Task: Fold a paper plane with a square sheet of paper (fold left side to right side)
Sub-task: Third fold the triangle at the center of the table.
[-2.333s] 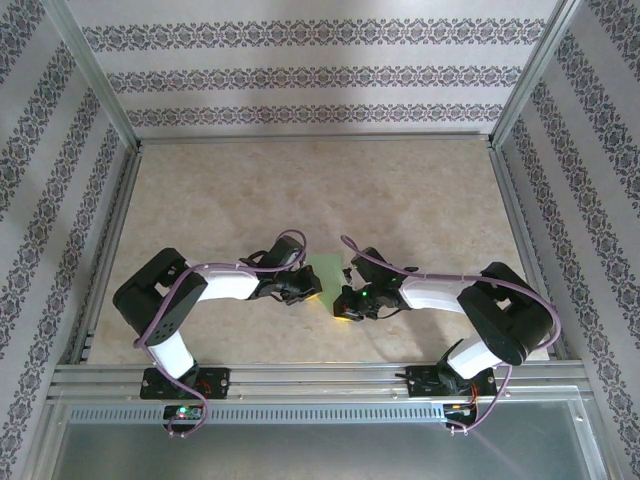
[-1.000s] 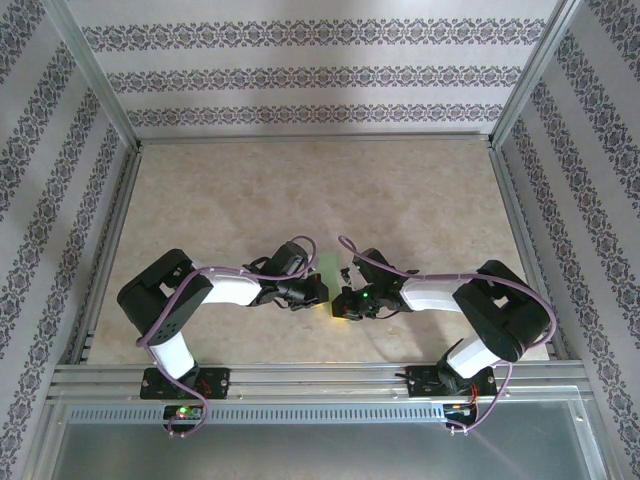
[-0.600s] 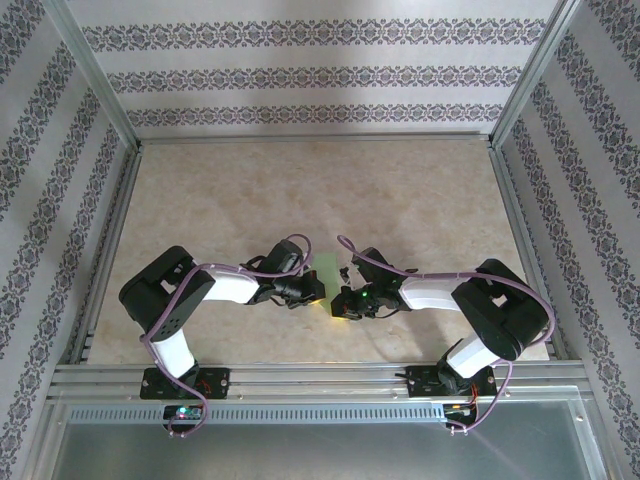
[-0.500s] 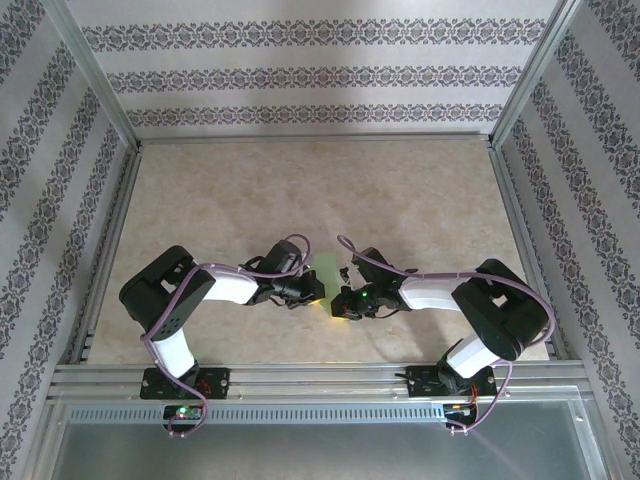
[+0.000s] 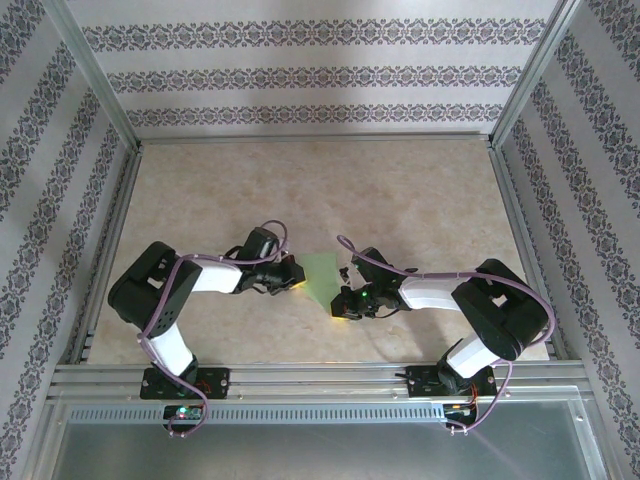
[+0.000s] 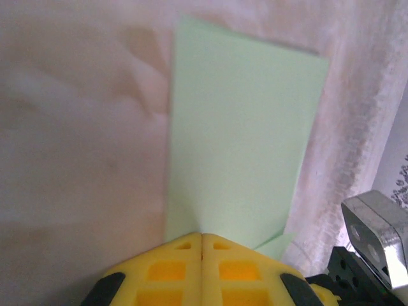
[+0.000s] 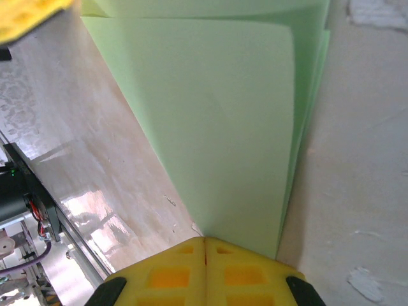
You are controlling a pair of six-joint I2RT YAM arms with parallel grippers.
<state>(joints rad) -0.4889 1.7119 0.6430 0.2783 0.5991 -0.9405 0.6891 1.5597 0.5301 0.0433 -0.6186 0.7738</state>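
Left arm has swung back toward its own side over the last second, uncovering more green between the arms; right arm hasn't shifted.

Left tool (image 5: 288, 277) is closed, tips together. The square sheet of paper (image 5: 321, 279) starts right at those tips and, in the left wrist view, runs lengthwise straight ahead of them. It lies flat on the counter (image 5: 300, 190) and looks already doubled over. From the right wrist, stacked edges show ahead and to the right of the tips.

Right tool (image 5: 343, 303) is closed too, with its tips at the paper's near corner and the sheet fanning out ahead. We can't tell whether either tool pinches the paper or just presses it down.

Key relation: the paper sits between the two tools, at the tips of both, and the left tool is at the edge that has to travel. We'd judge the fold goes forward from the left tool, toward the right tool as anchor. Thin stock, so we expect it to slide if the anchor is light.
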